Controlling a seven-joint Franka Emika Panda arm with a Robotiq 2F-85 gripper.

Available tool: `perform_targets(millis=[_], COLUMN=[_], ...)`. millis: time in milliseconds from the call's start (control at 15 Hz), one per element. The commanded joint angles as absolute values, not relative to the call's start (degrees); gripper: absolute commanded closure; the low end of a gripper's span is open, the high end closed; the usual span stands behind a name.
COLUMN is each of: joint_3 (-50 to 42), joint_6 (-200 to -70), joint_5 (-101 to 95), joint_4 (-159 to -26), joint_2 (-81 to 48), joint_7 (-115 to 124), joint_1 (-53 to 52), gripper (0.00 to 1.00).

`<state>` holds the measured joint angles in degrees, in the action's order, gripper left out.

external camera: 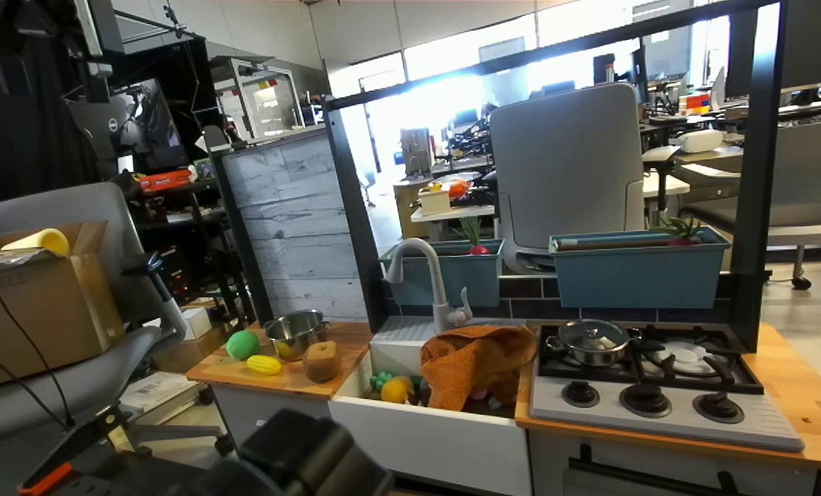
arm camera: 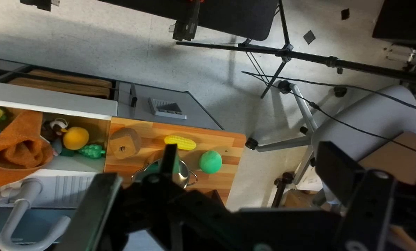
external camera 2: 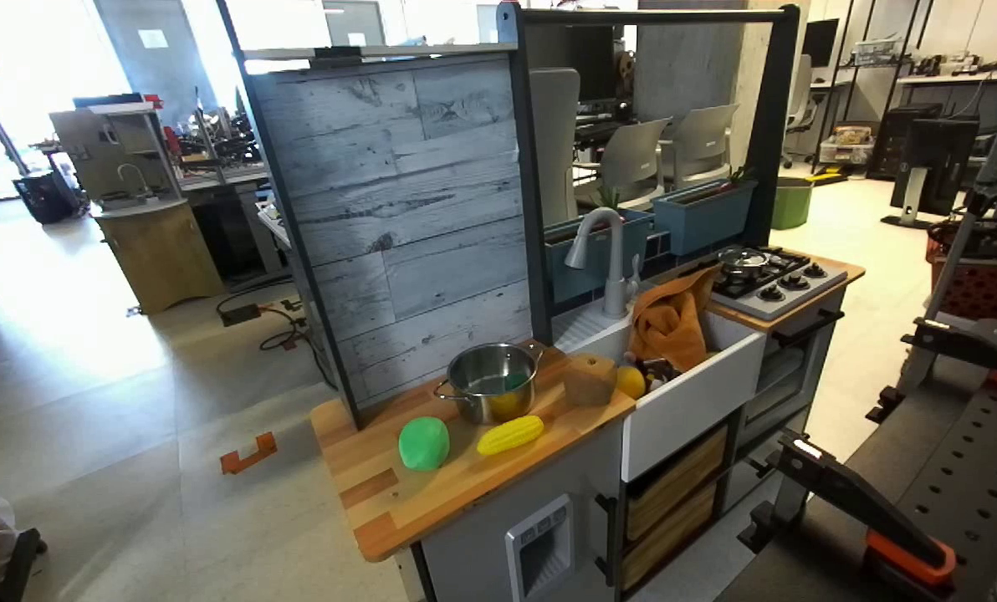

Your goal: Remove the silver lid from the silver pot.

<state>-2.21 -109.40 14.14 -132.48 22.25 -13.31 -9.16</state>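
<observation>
A small silver pot point(external camera: 595, 356) stands on the stove's back left burner, and a silver lid point(external camera: 593, 335) with a dark knob lies on top of it. In an exterior view the same pot point(external camera 2: 743, 272) and lid point(external camera 2: 743, 256) show at the far end. Neither is in the wrist view. My gripper point(arm camera: 248, 150) is open, with nothing between its fingers, high above the counter's left end. In an exterior view the gripper point(external camera: 52, 79) hangs at the top left, far from the lidded pot.
An open silver pot point(external camera 2: 492, 385) stands on the wooden counter point(external camera 2: 373, 493) beside a green ball point(external camera 2: 423, 443), yellow corn point(external camera 2: 510, 435) and a brown block point(external camera 2: 590, 380). The sink holds an orange cloth point(external camera: 479, 362) and toys. The faucet point(external camera: 438, 282) and shelf frame point(external camera: 352, 200) rise behind.
</observation>
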Motion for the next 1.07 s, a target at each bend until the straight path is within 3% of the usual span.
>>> perform_targets(millis=[0, 400, 1000], joint_3=[-1.5, -4.7, -4.3], joint_6=[-111.0, -116.2, -114.4], joint_5=[13.3, 10.8, 16.1], joint_4=[-130.8, -120.5, -91.7], joint_2=[18.9, 0.6, -29.1], joint_7=[-12.8, -14.6, -15.8], joint_1=[-6.9, -1.0, 9.2], gripper=[0.0, 0.0, 0.0])
